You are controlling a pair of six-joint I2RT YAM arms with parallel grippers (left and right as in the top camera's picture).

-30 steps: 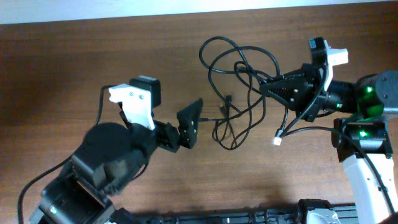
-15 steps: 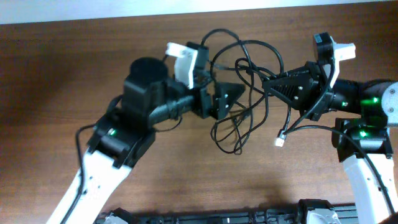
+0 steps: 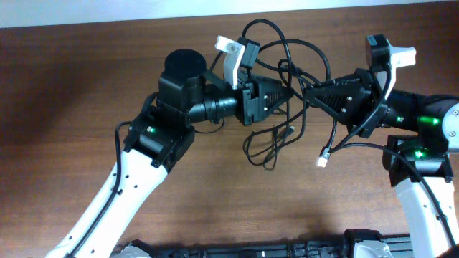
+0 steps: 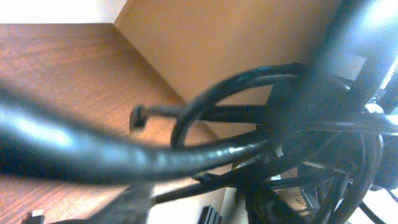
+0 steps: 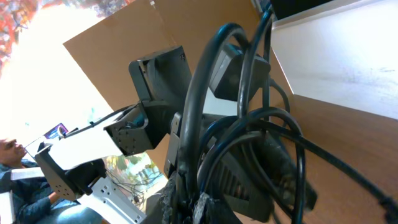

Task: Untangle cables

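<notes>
Black cables [image 3: 287,132], looped and tangled

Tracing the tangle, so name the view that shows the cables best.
Overhead: the cables show as whole loops, plus a white plug. Left wrist gives blurred close strands; right wrist, a tight bunch.

Black cables [image 3: 287,68] (white plug [image 3: 322,162]), brown table [image 3: 72,107]

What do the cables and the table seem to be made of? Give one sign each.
The cables: likely rubber or soft plastic, black, slightly glossy; they catch light and bend in loops. The table: wood or wood-look laminate, brown, matt; streaky grain shows.
</notes>
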